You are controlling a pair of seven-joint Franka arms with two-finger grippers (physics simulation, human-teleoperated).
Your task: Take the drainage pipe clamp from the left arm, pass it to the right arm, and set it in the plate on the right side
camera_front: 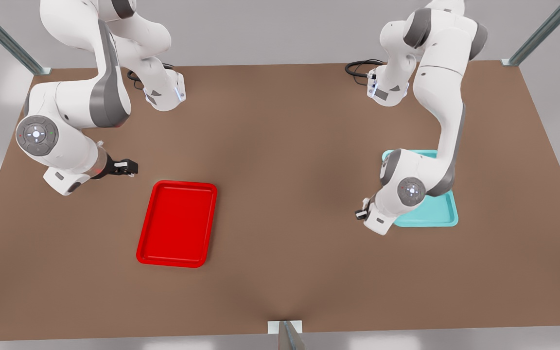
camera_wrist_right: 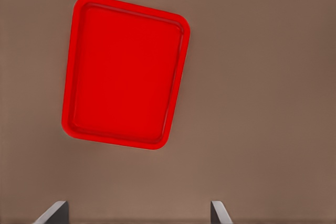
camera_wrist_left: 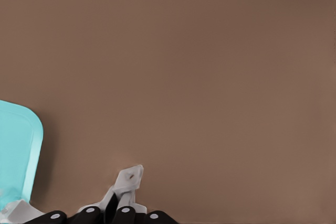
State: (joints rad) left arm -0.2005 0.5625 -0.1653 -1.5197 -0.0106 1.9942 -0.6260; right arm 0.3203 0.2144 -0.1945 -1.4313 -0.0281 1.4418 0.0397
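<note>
Brown table (camera_front: 280, 204) under grey walls, noted in the front view. Red plate (camera_front: 177, 223) at that view's left, empty; teal tray (camera_front: 428, 214) at its right, partly under an arm. Right hand (camera_front: 125, 166) near the plate.

Left wrist view: left hand (camera_wrist_left: 119, 211) closed on the drainage pipe clamp (camera_wrist_left: 128, 178), beside the teal tray.

Right wrist view: fingers (camera_wrist_right: 219, 212) spread open, empty, plate below. Thin grip observed; slippage judged likely at handover.
</note>
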